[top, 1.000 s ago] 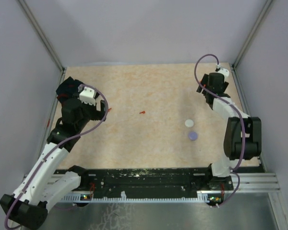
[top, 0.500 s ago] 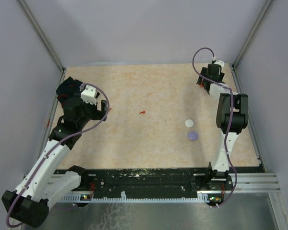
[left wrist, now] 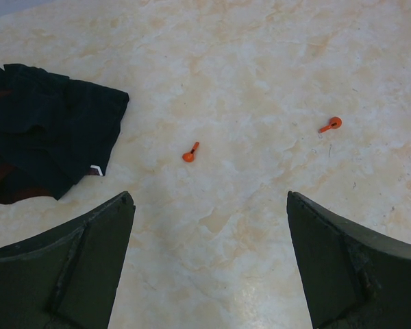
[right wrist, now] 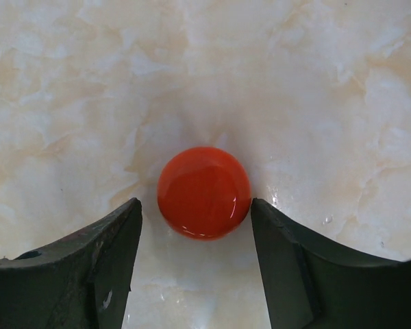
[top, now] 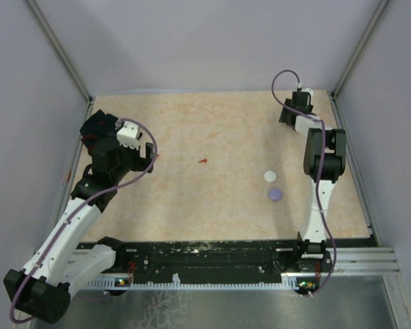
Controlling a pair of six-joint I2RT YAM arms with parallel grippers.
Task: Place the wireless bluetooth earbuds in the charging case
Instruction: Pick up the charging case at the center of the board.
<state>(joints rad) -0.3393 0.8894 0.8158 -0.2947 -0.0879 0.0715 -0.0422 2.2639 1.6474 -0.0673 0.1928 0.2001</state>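
Earbuds (two tiny red stemmed bits) lie loose on the pale marbled surface [left wrist: 260,41]. Left wrist view: first earbud [left wrist: 190,153] sits ahead of the left end effector [left wrist: 209,199], roughly centred btwn its two dark fingers [left wrist: 75,267], not touching either. Second earbud [left wrist: 331,125] lies further off to the right, well apart from the first. Crumpled black cloth [left wrist: 48,137] w/ red marks lies at far left, near the first earbud but apart from it. Left end effector is spread wide, holding nothing.

Right wrist view: right end effector [right wrist: 195,202] is spread, w/ a glossy red disc [right wrist: 204,192] flat on the surface btwn its fingers [right wrist: 308,274]; the fingers sit just beside the disc, contact unclear.

Overhead view: a white disc [top: 270,176] and a purple disc [top: 275,195] lie just beside each other on the right side.
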